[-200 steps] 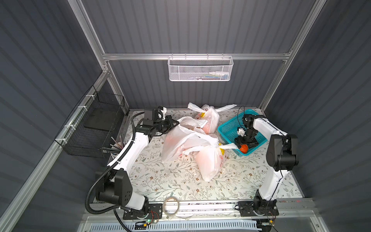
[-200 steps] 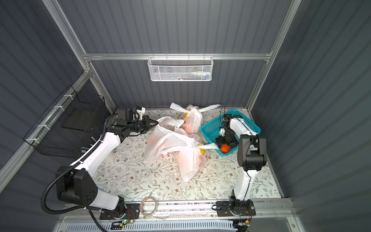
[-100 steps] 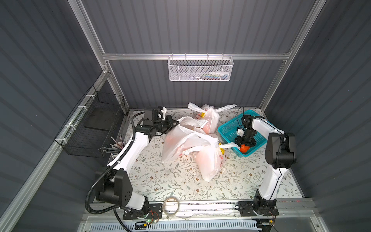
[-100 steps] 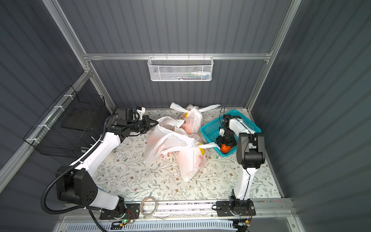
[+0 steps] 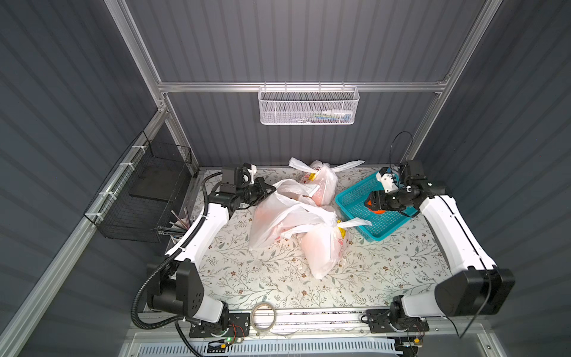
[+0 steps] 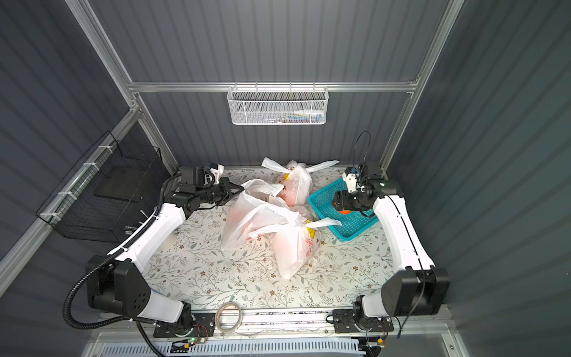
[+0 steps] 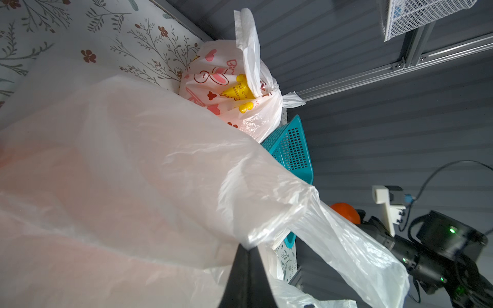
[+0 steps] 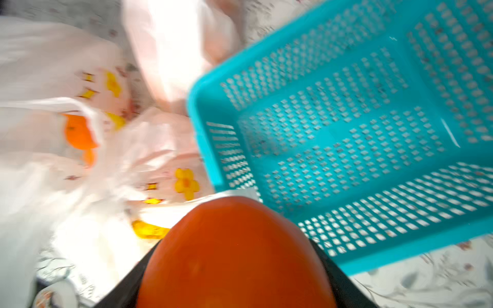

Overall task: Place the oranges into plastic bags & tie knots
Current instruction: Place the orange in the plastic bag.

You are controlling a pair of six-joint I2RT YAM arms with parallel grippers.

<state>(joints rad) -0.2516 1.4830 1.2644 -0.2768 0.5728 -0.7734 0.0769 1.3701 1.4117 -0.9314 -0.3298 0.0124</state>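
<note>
Front of table: knotted bag lying on its side, one handle ear reaching the teal basket rim. Behind it, open bag, left claw pinched tight on its rim. Right claw clamped around an orange over the basket. Furthest back, second knotted bag by the wall.

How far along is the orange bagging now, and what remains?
Done: two bags lie knotted, the back bag and the front bag. In hand: the left gripper pinches the open bag; the right gripper holds an orange over the teal basket. To do: drop it in, tie that bag.
</note>
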